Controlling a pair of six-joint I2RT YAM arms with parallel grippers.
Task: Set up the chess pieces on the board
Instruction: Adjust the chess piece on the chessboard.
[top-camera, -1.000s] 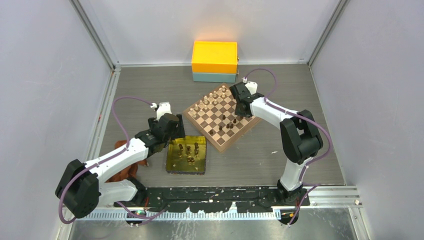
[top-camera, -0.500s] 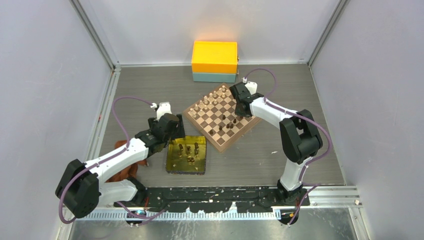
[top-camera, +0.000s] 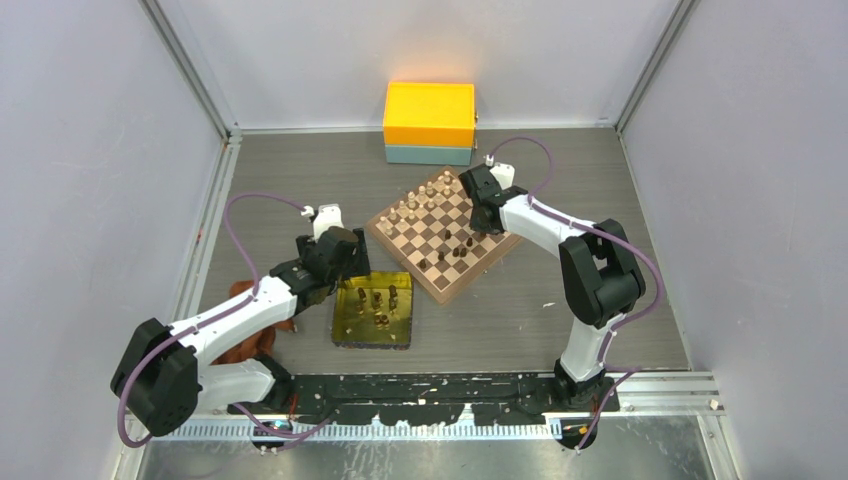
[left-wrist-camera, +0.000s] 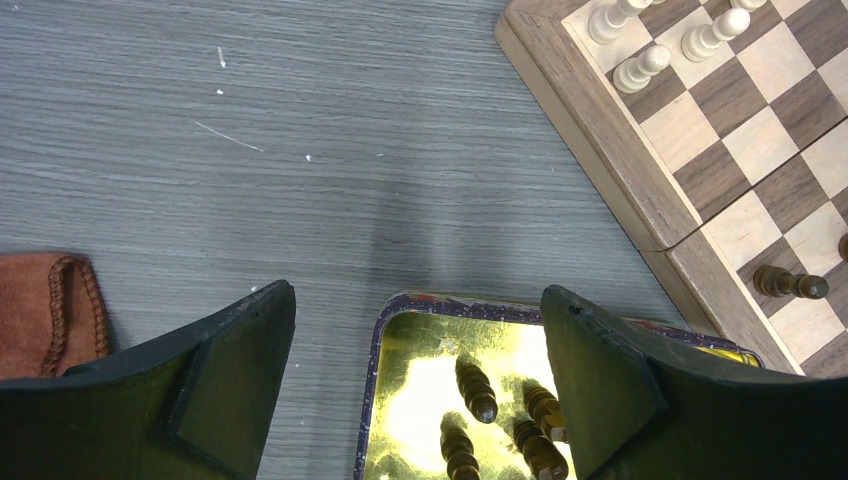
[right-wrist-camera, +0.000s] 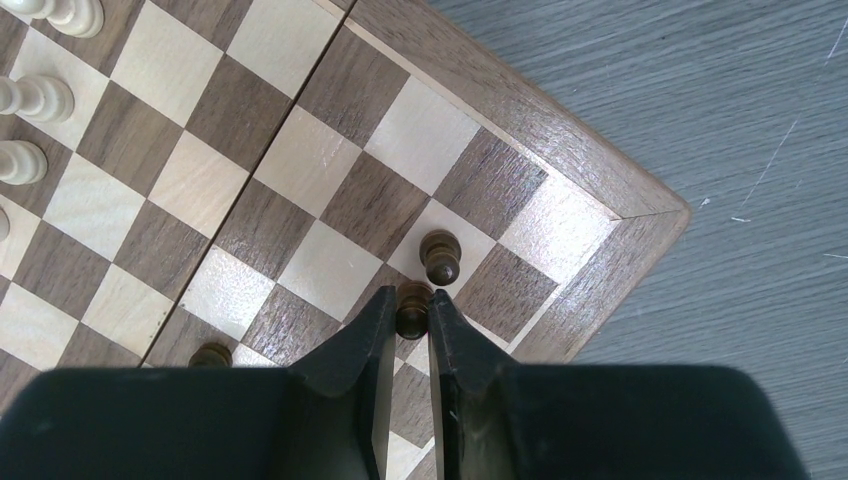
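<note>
Dark-brown wood is sitting between the fingertips: a dark pawn (right-wrist-camera: 412, 298) is standing upright on the board (right-wrist-camera: 545, 135), on a square close to the board's corner. The right gripper (right-wrist-camera: 410, 318) is pinching it with narrow jaws pressed to either side of its head. Whether its base is resting on the square or hanging just above it, I cannot tell. Judging by the row forming here, the arm is setting this piece into the dark side's pawn line. A neighbouring pawn (right-wrist-camera: 441, 257) is standing just beside it at one o'clock, nearly touching, so the fingers are working with very little room on that side. Spreading them too wide, or pulling away at a slant, is likely to knock that neighbour over.

Towards three o'clock the tan border is running out quickly to the bare table (right-wrist-camera: 700, 80), which is giving the wrist free space to back away. At ten o'clock the pale chessmen (right-wrist-camera: 35, 98) are lined up well apart across many vacant squares.

Over on the other side, the left gripper (left-wrist-camera: 418, 330) is hovering with wide jaws and nothing in them above the gold tray (left-wrist-camera: 372, 400). Loose dark chessmen (left-wrist-camera: 476, 388) are lying there waiting. A leather pouch (left-wrist-camera: 45, 310) is lying at nine o'clock of the tray.
</note>
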